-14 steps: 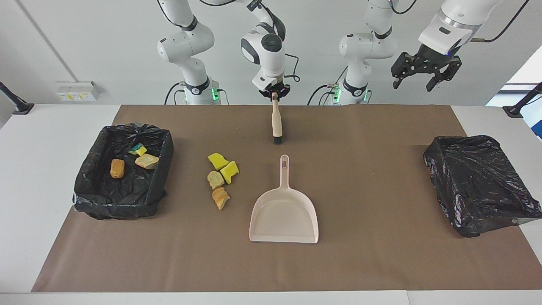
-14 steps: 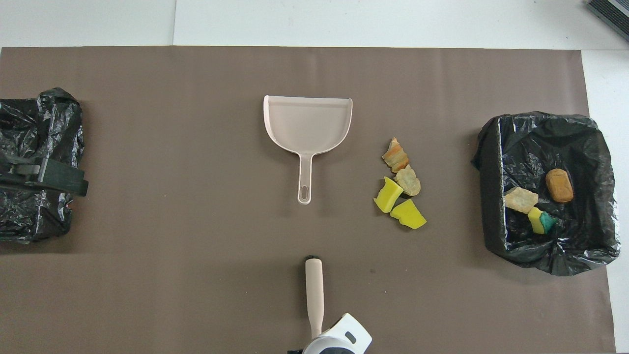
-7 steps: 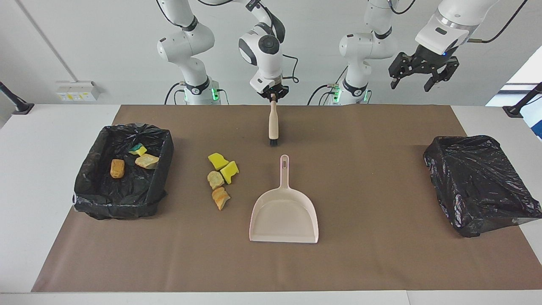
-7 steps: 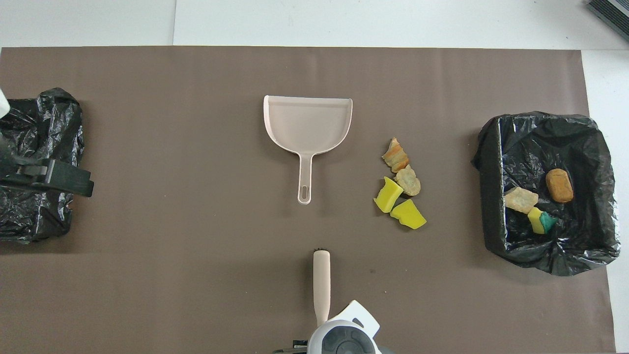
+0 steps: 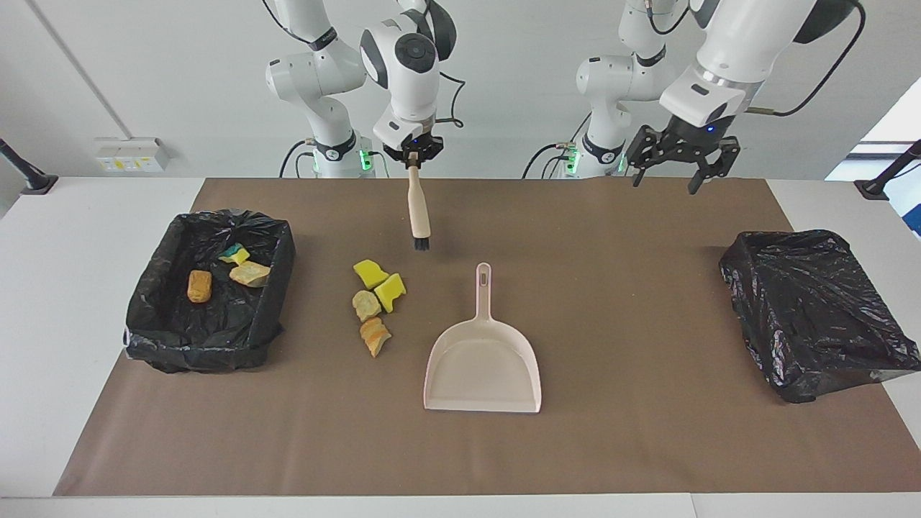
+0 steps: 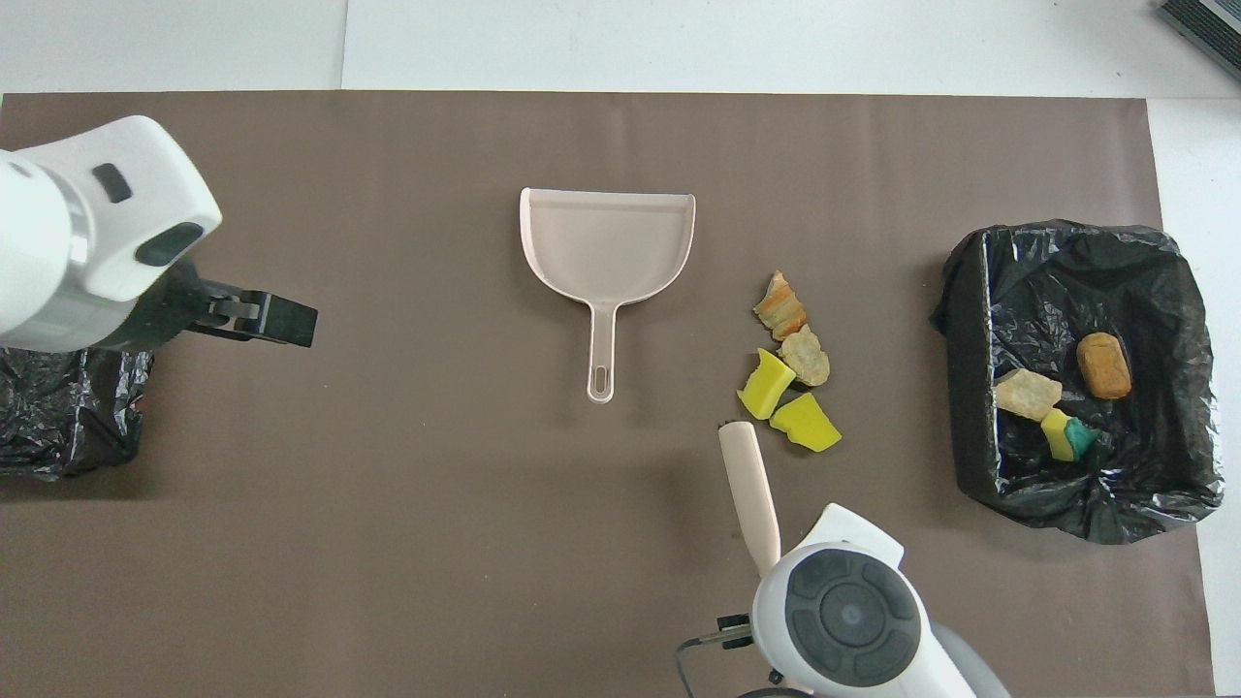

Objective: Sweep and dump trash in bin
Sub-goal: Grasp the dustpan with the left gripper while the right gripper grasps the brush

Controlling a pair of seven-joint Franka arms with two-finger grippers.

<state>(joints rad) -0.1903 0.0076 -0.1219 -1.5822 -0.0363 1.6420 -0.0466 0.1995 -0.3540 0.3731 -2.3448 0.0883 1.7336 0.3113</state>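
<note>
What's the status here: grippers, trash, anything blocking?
Right gripper shut on brush, raised near loose trash. Left gripper open, empty, over the mat. Three pieces in bin. Dustpan untouched; nothing blocking.

Seven pieces of trash show in all. Four lie loose on the brown mat just right of centre in the overhead view: two yellow sponge pieces (image 6: 766, 384) (image 6: 807, 424), one tan lump (image 6: 806, 356) and one orange-brown striped lump (image 6: 780, 306). Three sit in the bin (image 6: 1163, 281) at the right edge: one orange-brown lump (image 6: 1103, 365), one beige lump (image 6: 1028, 394) and one green-backed yellow sponge (image 6: 1066, 435). There is one black-lined bin, and a black plastic bag at the left edge. One pink dustpan (image 6: 607, 242) and one brush (image 6: 748, 485) complete the count, along with two robot arms.
</note>
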